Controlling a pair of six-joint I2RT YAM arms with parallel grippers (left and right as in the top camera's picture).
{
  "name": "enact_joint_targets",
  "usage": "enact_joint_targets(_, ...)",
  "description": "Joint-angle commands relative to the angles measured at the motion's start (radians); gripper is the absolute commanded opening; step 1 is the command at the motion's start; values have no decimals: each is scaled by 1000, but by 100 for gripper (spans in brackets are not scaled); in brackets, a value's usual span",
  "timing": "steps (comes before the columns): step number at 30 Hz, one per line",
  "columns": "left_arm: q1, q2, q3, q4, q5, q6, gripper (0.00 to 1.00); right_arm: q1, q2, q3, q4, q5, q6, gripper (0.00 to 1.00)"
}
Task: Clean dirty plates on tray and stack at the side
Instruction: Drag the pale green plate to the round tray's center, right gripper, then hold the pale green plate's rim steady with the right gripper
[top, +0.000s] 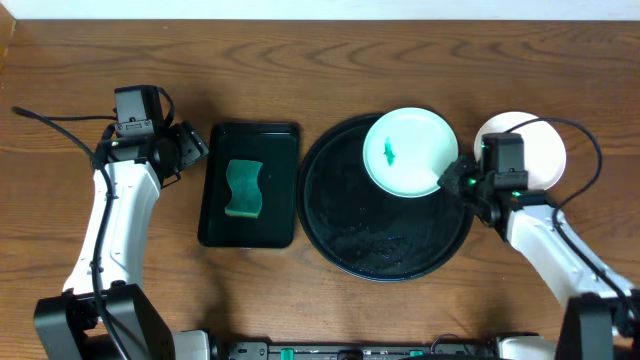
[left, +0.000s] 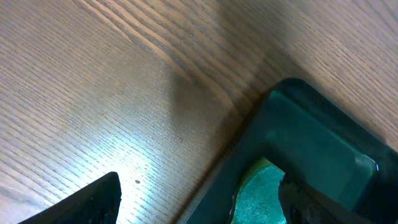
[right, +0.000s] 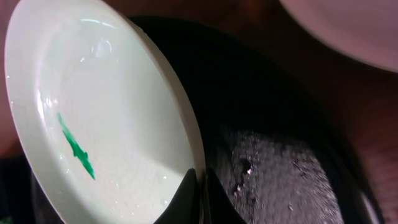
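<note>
Round tray (top: 335, 235): black, glossy, on the tabletop (top: 300, 60) right of centre; near part beaded with water.
Sponge tray (top: 215, 215): rectangular, black, just left of the round tray; green sponge (top: 243, 188) lying inside, about the middle.
Right fingers (top: 452, 180): closed, pinching the near-right rim of the smeared plate, over the round tray's right side.
Smeared plate (top: 415, 160): white to pale mint, over the far-right part of the round tray, far edge overlapping that tray's rim; small green smear (top: 389, 152) left of its middle; flat or tipped, cannot tell.
Side plate (top: 540, 140): white, on the tabletop right of the round tray, partly hidden by the right wrist (top: 500, 160); one plate or a stack, cannot tell.
Left fingers (top: 190, 145): spread wide, holding nothing, above bare tabletop by the sponge tray's far-left corner.
</note>
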Motion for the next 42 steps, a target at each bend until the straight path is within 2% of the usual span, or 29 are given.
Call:
enact_joint_targets(1, 1, -5, 14, -3, -3, 2, 81, 31, 61, -3, 40, 6, 15, 1)
enact_joint_targets(13, 1, -5, 15, -3, -3, 2, 81, 87, 118, -3, 58, 61, 15, 3)
enact_joint_targets(15, 1, -5, 14, -3, -3, 2, 81, 87, 118, -3, 59, 47, -22, 15)
enact_joint_targets(17, 1, -5, 14, -3, -3, 2, 81, 87, 115, 10, 47, 13, -108, 33)
enact_joint_targets(19, 1, -5, 14, -3, -3, 2, 81, 85, 109, 44, 5, 9, -167, 45)
enact_joint_targets(23, 1, -5, 14, -3, -3, 2, 81, 74, 105, 180, -146, 10, -307, 52)
enact_joint_targets(30, 1, -5, 14, -3, -3, 2, 81, 9, 111, 520, -515, 24, -565, 66)
enact_joint_targets(33, 1, -5, 14, -3, -3, 2, 81, -9, 117, 583, -586, 24, -620, 69)
enact_joint_targets(38, 1, -5, 14, -3, -3, 2, 81, -11, 134, 589, -589, 24, -675, 71)
enact_joint_targets(42, 1, -5, 14, -3, -3, 2, 81, -10, 182, 586, -589, 24, -686, 61)
